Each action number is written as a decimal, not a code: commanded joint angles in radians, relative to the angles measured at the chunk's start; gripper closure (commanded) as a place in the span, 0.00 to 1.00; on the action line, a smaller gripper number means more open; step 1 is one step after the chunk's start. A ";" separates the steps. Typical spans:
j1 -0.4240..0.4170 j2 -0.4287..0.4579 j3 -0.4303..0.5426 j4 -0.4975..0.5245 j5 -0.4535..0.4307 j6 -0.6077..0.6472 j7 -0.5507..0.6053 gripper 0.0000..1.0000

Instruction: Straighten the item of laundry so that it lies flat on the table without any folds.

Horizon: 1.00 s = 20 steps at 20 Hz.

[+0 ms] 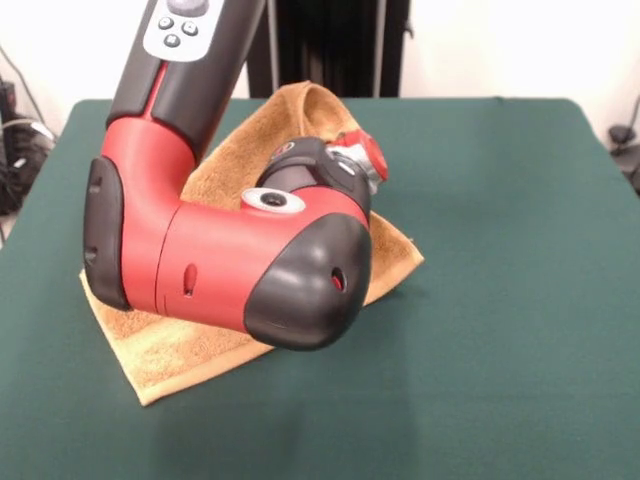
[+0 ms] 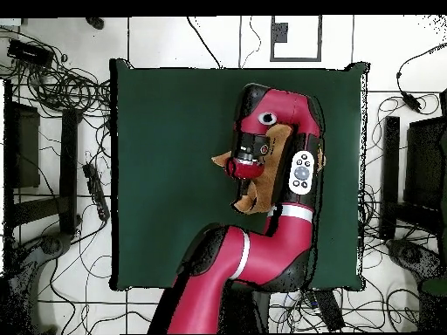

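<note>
The orange-tan towel point(image 1: 175, 350) lies at the left middle of the dark green table point(image 1: 500, 300), with one corner toward the front. Its far part rises in a curled fold point(image 1: 315, 100) behind the arm. The red and black arm point(image 1: 230, 260) bends low over the towel and hides its middle. The gripper point(image 1: 358, 158) sits at the raised fold, mostly hidden by the wrist. In the overhead view the towel point(image 2: 278, 153) shows in patches around the arm, and the gripper point(image 2: 246, 167) is over it.
Bare green cloth point(image 2: 166, 174) spreads wide on the side of the towel away from the arm's elbow. Cables point(image 2: 61, 87) and dark stands lie on the floor around the table. The robot's black pedestal point(image 1: 335, 45) stands at the far edge.
</note>
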 commanded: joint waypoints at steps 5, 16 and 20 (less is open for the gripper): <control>0.000 0.003 0.192 0.093 -0.062 -0.075 -0.099 1.00; -0.041 0.046 0.386 0.058 -0.294 -0.071 0.052 1.00; -0.058 0.038 0.472 0.062 -0.421 -0.026 0.029 1.00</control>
